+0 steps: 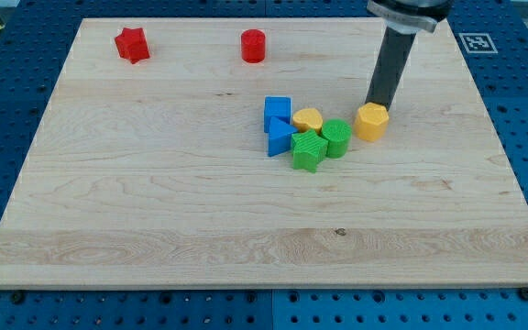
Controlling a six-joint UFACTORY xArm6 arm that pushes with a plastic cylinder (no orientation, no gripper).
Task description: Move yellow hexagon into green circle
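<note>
The yellow hexagon (pixel 371 121) sits right of the board's centre. The green circle (pixel 336 137) lies just to its left, a small gap between them. My tip (pixel 376 103) rests on the board at the hexagon's upper edge, touching or nearly touching it. The rod rises toward the view's top right.
A cluster lies left of the green circle: a yellow heart (pixel 307 119), a green star (pixel 308 150), a blue cube (pixel 278 110) and a blue triangle (pixel 280 138). A red star (pixel 132 43) and a red circle (pixel 253 46) sit near the top edge of the wooden board (pixel 154 220).
</note>
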